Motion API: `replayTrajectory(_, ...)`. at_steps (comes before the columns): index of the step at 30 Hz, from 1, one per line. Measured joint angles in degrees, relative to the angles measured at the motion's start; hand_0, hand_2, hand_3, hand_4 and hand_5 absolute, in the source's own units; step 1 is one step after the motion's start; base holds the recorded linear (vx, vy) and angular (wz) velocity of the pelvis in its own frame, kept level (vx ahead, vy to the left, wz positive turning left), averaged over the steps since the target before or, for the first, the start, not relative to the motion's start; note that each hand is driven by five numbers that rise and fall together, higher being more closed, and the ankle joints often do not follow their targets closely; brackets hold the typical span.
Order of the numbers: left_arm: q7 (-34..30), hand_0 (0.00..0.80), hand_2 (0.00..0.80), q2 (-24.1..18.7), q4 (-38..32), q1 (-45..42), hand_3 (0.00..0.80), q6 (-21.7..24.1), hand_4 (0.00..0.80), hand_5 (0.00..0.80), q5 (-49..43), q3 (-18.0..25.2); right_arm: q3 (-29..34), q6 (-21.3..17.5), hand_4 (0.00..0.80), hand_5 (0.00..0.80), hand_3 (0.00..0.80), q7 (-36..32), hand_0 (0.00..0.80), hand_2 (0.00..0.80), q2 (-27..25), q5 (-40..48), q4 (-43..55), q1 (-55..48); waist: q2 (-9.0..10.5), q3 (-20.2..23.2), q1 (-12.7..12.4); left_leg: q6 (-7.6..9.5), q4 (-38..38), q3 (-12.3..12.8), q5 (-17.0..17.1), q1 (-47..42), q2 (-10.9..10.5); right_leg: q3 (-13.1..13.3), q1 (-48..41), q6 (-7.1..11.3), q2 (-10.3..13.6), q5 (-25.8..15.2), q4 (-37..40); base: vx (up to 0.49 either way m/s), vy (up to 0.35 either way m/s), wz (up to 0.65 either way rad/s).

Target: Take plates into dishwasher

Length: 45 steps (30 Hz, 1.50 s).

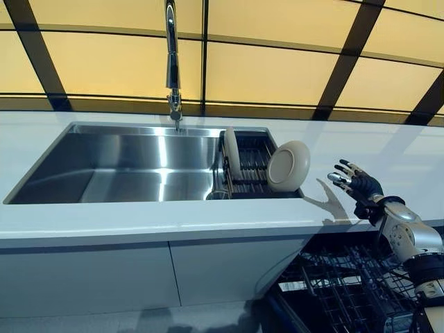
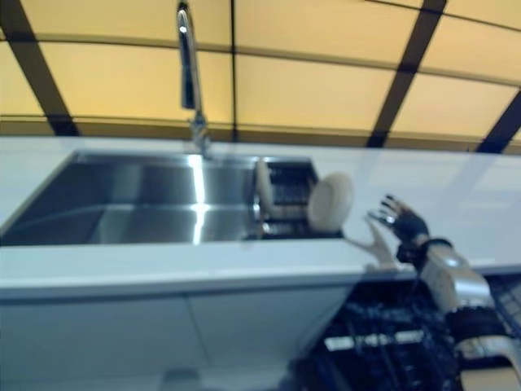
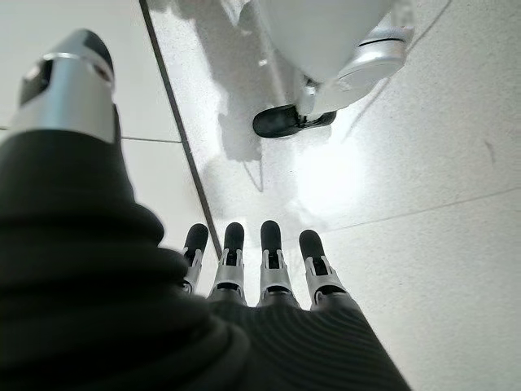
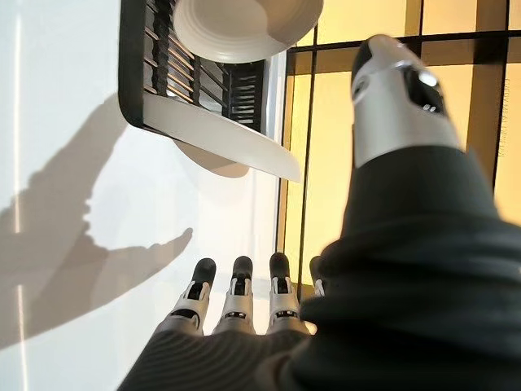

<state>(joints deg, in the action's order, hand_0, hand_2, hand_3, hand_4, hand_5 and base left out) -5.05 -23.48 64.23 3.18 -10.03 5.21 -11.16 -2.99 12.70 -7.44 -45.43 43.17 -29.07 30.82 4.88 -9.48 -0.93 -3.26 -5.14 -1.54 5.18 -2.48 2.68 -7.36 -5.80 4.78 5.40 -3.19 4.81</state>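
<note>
Two cream plates stand in a dark wire rack at the right end of the steel sink. One plate leans at the rack's right end, facing my right hand; the other plate stands on edge at the rack's left. My right hand hovers open over the white counter, a short way right of the nearer plate and holding nothing. In the right wrist view that plate and the rack lie ahead of the fingers. My left hand hangs open over the floor.
A tall chrome tap rises behind the sink. The open dishwasher's dark wire basket juts out below the counter at the lower right, under my right arm. White cabinet fronts run under the counter's front edge.
</note>
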Motion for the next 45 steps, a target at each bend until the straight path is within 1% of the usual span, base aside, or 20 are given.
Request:
replayTrajectory(6, 0.02, 0.000, 0.000, 0.06, -0.01, -0.06, 0.000, -0.60, 0.000, 0.000, 0.00, -0.90, -0.05, 0.02, 0.000, 0.000, 0.000, 0.58, 0.000, 0.000, 0.00, -0.46, -1.69, 1.16, -0.40, 0.14, -0.05, 0.18, 0.04, -0.12, 0.12, 0.13, -0.24, -0.27, 0.01, -0.03, 0.23, -0.03, 0.00, 0.004, 0.000, 0.01)
replayTrajectory(9, 0.01, 0.000, 0.000, 0.21, -0.04, -0.01, 0.000, -0.88, 0.000, 0.000, 0.00, -1.17, -0.13, 0.02, 0.000, 0.000, 0.000, 1.10, 0.000, 0.000, 0.00, -1.88, -1.81, 2.10, -0.53, 0.16, -0.05, -0.04, 0.12, -0.24, 0.27, 0.12, -0.40, -0.45, -0.08, -0.24, 0.33, -0.17, -0.01, 0.023, 0.007, 0.02)
replayTrajectory(12, 0.02, 0.000, 0.000, 0.27, -0.03, 0.05, 0.000, -1.01, 0.000, 0.000, 0.00, -1.23, -0.88, 0.15, 0.000, 0.000, 0.000, 1.68, 0.000, 0.000, 0.02, -3.40, -3.85, 4.11, -0.67, 0.20, -0.06, 0.00, 0.17, -0.44, 0.31, 0.00, -0.51, -0.70, -0.32, -0.23, 0.44, -0.17, 0.00, 0.034, 0.012, 0.04)
replayTrajectory(16, 0.02, 0.000, 0.000, 0.41, -0.03, 0.25, 0.000, -2.02, 0.000, 0.000, 0.01, -1.65, -2.30, 0.51, 0.000, 0.000, 0.000, 1.78, 0.000, 0.000, 0.02, -5.09, -4.14, 5.36, -1.09, 0.29, -0.13, 0.34, 0.00, -0.65, 0.19, -0.22, -0.54, -0.93, -0.67, -0.21, 0.50, -0.17, 0.00, 0.025, 0.012, 0.03)
replayTrajectory(18, 0.02, 0.000, 0.000, 0.59, -0.03, 0.17, 0.000, -2.13, 0.000, 0.000, 0.02, -2.36, -2.75, 1.02, 0.000, 0.000, 0.000, 1.76, 0.000, 0.000, 0.02, -5.99, -4.80, 6.21, -1.45, 0.50, -0.27, 0.37, -0.01, -0.75, 0.21, -0.26, -0.58, -1.05, -0.80, -0.18, 0.55, -0.15, 0.00, 0.000, 0.000, 0.00)
replayTrajectory(20, 0.03, 0.000, 0.000, 0.99, -0.03, 0.29, 0.000, -2.53, 0.000, 0.000, 0.03, -2.38, -4.57, 1.68, 0.000, 0.000, 0.000, 1.81, 0.000, 0.000, 0.02, -5.97, -5.94, 7.36, -1.70, 0.54, -0.87, 0.38, 0.00, -0.75, 0.22, -0.43, -0.58, -1.09, -0.96, 0.01, 0.55, -0.02, 0.00, 0.000, 0.000, 0.00)
replayTrajectory(24, 0.10, 0.000, 0.000, 1.13, -0.03, 0.41, 0.000, -3.22, 0.000, 0.000, 0.04, -2.44, -4.69, 2.82, 0.000, 0.000, 0.000, 2.20, 0.000, 0.000, 0.29, -5.95, -6.47, 7.70, -1.76, 0.52, -1.76, 0.38, 0.00, -0.88, 0.24, -0.43, -0.68, -1.21, -1.06, -0.01, 0.62, -0.02, 0.00, 0.000, 0.003, 0.01)
replayTrajectory(27, 0.15, 0.000, 0.000, 1.09, -0.02, 0.45, 0.000, -3.31, 0.000, 0.000, 0.05, -3.39, -4.70, 3.61, 0.000, 0.000, 0.000, 2.27, 0.000, 0.000, 1.05, -5.98, -8.61, 8.58, -1.76, 0.52, -1.77, 0.43, 0.00, -1.20, 0.34, -0.21, -0.87, -1.42, -1.04, 0.01, 0.77, -0.02, 0.00, 0.012, 0.008, 0.07)
replayTrajectory(31, 0.39, 0.000, 0.000, 1.11, -0.03, 0.46, 0.000, -4.26, 0.000, 0.000, 0.10, -3.50, -6.06, 5.39, 0.000, 0.000, 0.000, 2.31, 0.000, 0.000, 2.15, -5.97, -10.39, 9.76, -1.86, 0.45, -1.85, 0.29, 0.02, -1.70, 0.55, 0.11, -1.01, -2.03, -0.98, 0.05, 0.87, 0.02, 0.00, 0.003, 0.005, 0.06)
replayTrajectory(34, 0.52, 0.000, 0.000, 1.13, -0.05, 0.66, 0.000, -4.44, 0.000, 0.000, 0.20, -3.62, -6.88, 5.77, 0.000, 0.000, 0.000, 2.33, 0.000, 0.000, 2.60, -5.99, -12.02, 11.70, -2.21, 0.16, -1.92, 0.32, 0.02, -1.75, 0.59, 0.22, -1.06, -2.11, -0.90, 0.07, 0.90, 0.03, 0.00, -0.043, 0.018, 0.01)
replayTrajectory(39, 0.71, 0.000, 0.000, 1.26, -0.20, 1.01, 0.000, -5.02, 0.000, 0.000, 0.64, -3.64, -6.94, 6.44, 0.000, 0.000, 0.000, 3.10, 0.000, 0.000, 2.38, -6.01, -12.37, 13.37, -3.14, -0.61, -2.80, 0.30, 0.02, -1.76, 0.58, 0.53, -1.00, -2.11, -0.55, 0.08, 0.84, 0.05, 0.01, -0.020, 0.007, 0.00)
replayTrajectory(45, 1.00, 0.000, 0.000, 1.87, -0.42, 1.87, 0.000, -5.83, 0.000, 0.000, 0.73, -3.66, -6.96, 8.19, 0.000, 0.000, 0.000, 2.93, 0.000, 0.000, 2.32, -6.40, -13.26, 15.33, -3.02, -0.69, -2.96, 0.29, 0.07, -1.92, 0.61, 0.91, -1.13, -2.32, -0.30, 0.09, 0.82, 0.06, 0.02, 0.000, 0.000, 0.00)
